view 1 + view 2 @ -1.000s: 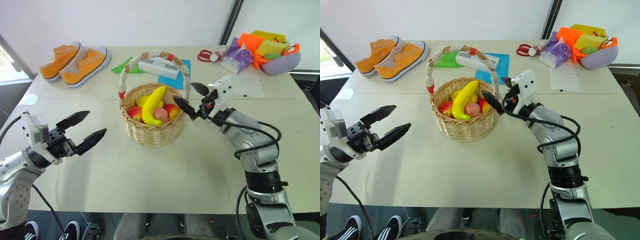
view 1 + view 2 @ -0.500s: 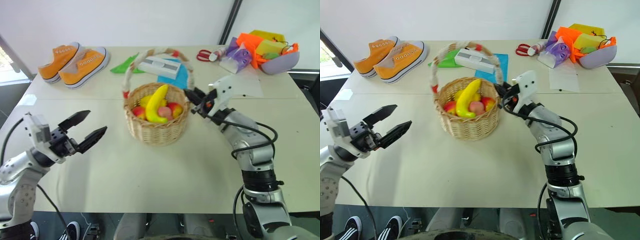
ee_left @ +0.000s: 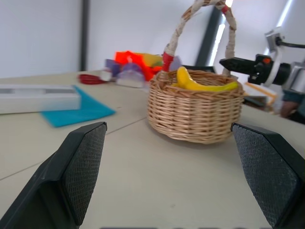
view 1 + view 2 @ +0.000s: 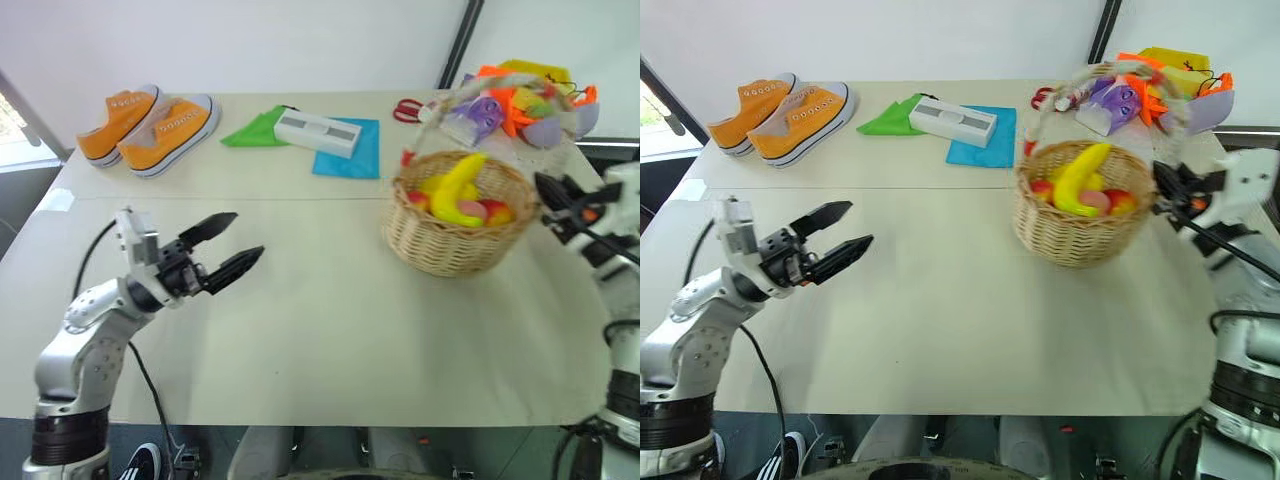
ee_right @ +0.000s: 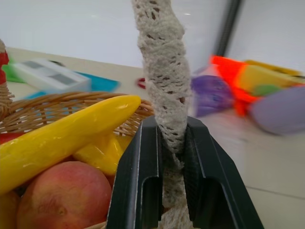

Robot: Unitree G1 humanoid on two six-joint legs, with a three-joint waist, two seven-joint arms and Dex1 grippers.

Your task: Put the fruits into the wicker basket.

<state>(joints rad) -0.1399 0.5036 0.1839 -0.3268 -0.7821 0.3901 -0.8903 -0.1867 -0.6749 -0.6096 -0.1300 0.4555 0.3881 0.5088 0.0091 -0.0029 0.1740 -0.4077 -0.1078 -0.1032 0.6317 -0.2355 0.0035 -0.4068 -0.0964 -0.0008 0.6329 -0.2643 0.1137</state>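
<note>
Wicker basket (image 4: 1080, 228) with one banana (image 4: 1077, 178), two orange sneakers (image 4: 780, 108) apart

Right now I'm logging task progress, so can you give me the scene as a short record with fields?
fruits: banana and red-and-yellow fruit lie in the wicker basket
basket place: on the table, robot's right side
right tool: shut on the basket's handle
left tool: open, holding nothing, apart from the basket
behind: orange shoes, blue cloth

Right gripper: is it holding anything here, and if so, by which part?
Yes. The right gripper is shut on the wicker basket, its jaws clamped on the lower part of the white-wrapped handle, just above the rim. The left gripper holds nothing.
</note>
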